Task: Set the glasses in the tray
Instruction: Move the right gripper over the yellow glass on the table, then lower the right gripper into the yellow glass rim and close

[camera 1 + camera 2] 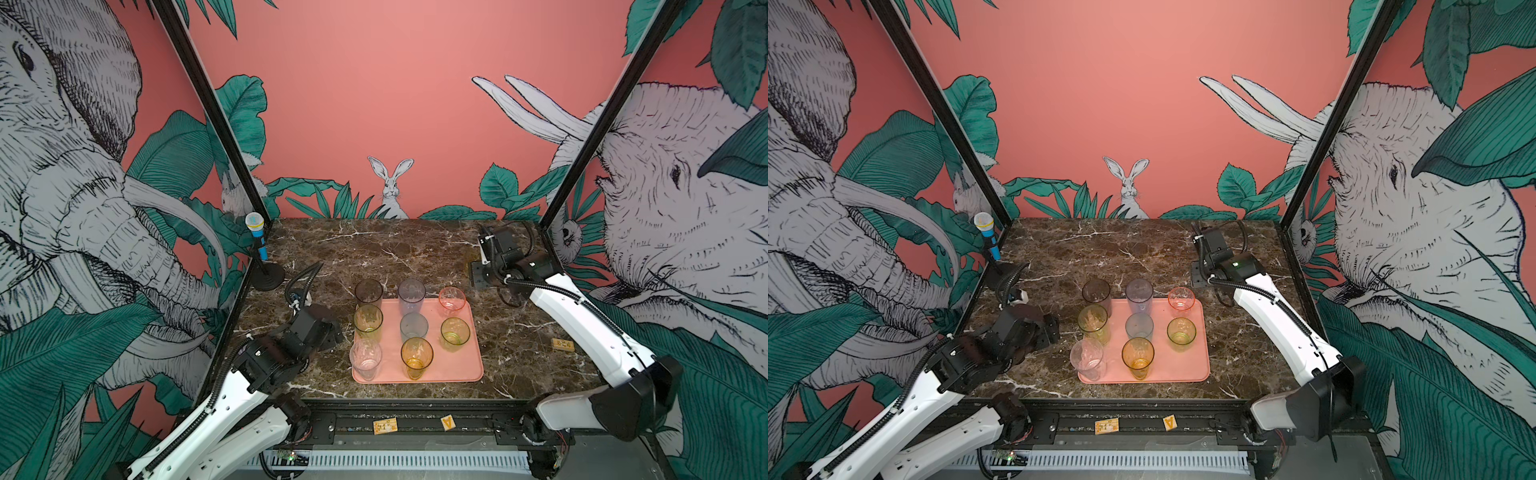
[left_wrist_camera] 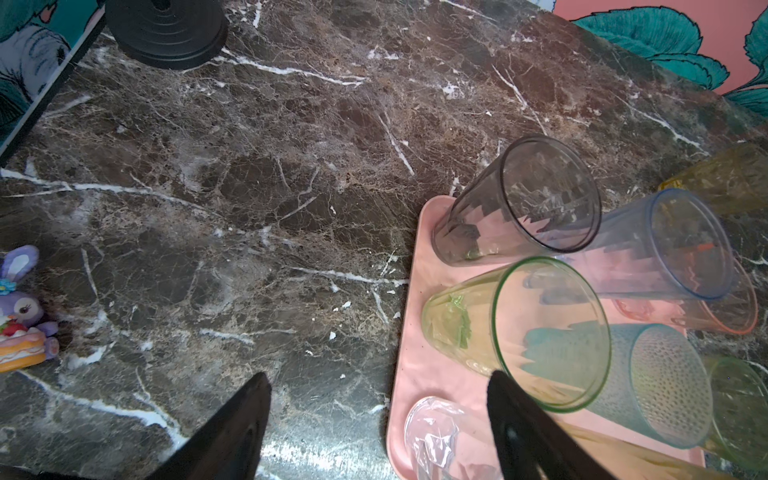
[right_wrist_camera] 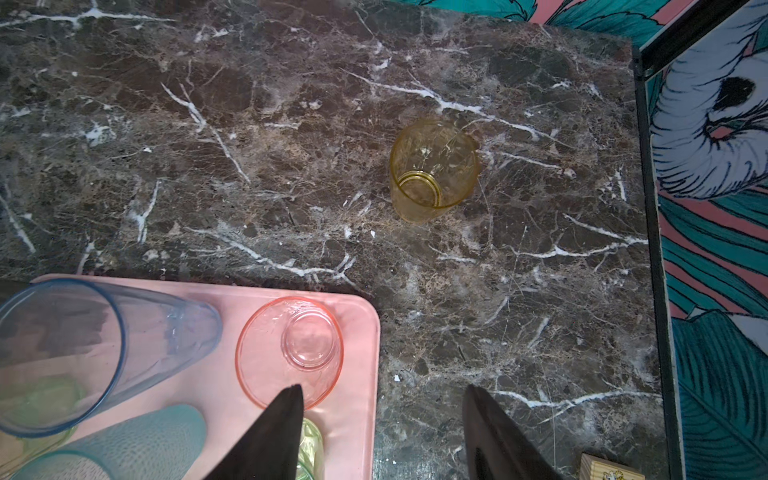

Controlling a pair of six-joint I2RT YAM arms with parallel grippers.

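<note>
Though splayed wide, clasping nothing: left gripper (image 2: 378,376), right gripper (image 3: 383,387), both cut off at lower frame edge.

The left arm (image 1: 232,399) and the right arm (image 1: 582,328) have long white shells with rounded ends and little dark screw holes. Their joints are chunky black blocks. A black ribbed cable (image 1: 306,273), like a bendy hose, runs along each arm. A tiny green light (image 1: 1236,263) glows on a black part of the right arm. The left fingers (image 2: 232,428) and the right fingers (image 3: 270,436) are black, flat and pointed.
</note>
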